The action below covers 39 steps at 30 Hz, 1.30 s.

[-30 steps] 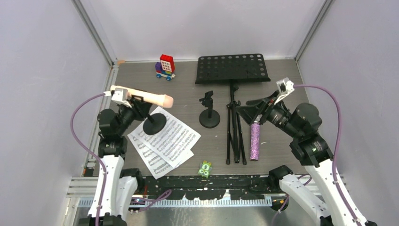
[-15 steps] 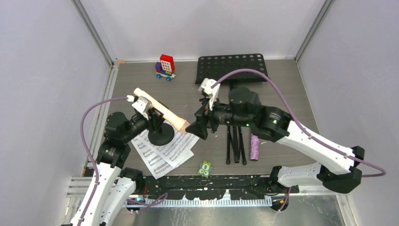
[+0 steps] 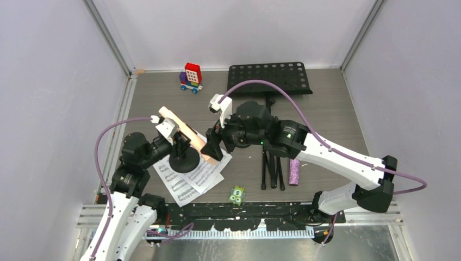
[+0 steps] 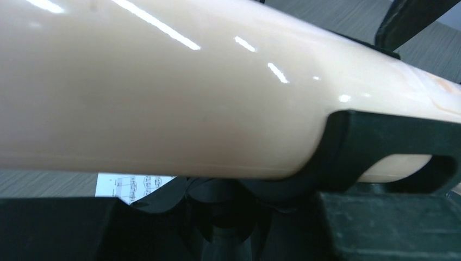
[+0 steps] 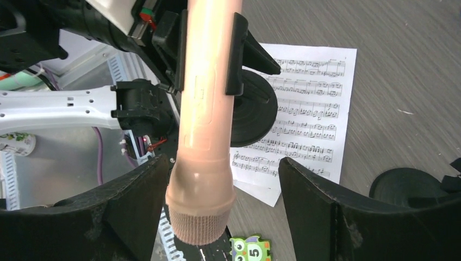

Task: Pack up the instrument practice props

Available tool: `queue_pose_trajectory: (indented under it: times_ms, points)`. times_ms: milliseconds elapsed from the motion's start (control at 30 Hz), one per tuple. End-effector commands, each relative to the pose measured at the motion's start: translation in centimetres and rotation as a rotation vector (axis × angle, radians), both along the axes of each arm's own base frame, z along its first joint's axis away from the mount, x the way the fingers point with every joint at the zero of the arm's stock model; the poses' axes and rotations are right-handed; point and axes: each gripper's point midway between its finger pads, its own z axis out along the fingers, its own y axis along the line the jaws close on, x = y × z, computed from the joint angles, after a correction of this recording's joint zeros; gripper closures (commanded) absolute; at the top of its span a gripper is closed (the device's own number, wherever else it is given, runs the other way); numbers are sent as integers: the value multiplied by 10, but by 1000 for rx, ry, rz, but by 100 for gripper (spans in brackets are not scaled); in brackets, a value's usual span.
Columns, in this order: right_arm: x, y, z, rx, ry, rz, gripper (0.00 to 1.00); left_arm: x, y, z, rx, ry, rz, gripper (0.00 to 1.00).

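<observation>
My left gripper [image 3: 176, 143] is shut on the stem of a black round-based mic mount [image 3: 184, 160], held tilted over the white sheet-music pages [image 3: 187, 179]. The pink microphone [image 3: 187, 133] sits in the mount's clip [image 5: 235, 54] and fills the left wrist view [image 4: 163, 92]. My right gripper [image 5: 223, 174] is open, one jaw on each side of the microphone's mesh head [image 5: 200, 217], not touching it. The purple-glitter microphone [image 3: 294, 171] lies beside the tripod legs [image 3: 271, 160]. The black perforated music desk [image 3: 269, 79] lies at the back. The second mount's base [image 5: 405, 187] shows at the right.
A red-blue toy brick vehicle [image 3: 191, 78] stands at the back left. A small green square piece [image 3: 236, 194] lies near the front edge, also in the right wrist view [image 5: 251, 249]. The right arm [image 3: 304, 144] stretches across the table's middle.
My right arm has swung from the right side leftwards to the pink microphone's head. My left gripper has tilted the mount and microphone down toward it.
</observation>
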Motion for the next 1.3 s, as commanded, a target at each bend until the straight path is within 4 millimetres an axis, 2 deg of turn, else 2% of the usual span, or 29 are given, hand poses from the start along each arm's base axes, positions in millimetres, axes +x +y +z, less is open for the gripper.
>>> queue_pose_trajectory:
  times_ms: [0,267,467,800,900,967,1133,1200,1267]
  points:
    - [-4,18,24,75,-13,39,22,-4,-4,25,3,-119,-43,100]
    - [-7,40,7,46,3,95,25,-3,0,20,30,-111,-28,100]
    - [-9,54,-3,25,18,123,34,-5,2,19,39,-113,-20,100]
    - [-10,62,-25,-20,21,132,44,-6,3,16,44,-111,-17,100]
    - [-7,65,-26,-25,14,123,53,-5,4,16,48,-110,-13,100]
    - [-7,65,-26,-28,11,126,63,-4,4,15,49,-107,-9,100]
    - [-8,58,-34,-45,9,115,92,-2,8,14,52,-98,21,100]
    - [-9,54,-38,-54,10,108,99,0,13,15,52,-103,54,100]
    - [-10,49,-44,-73,17,104,99,2,18,17,55,-111,90,100]
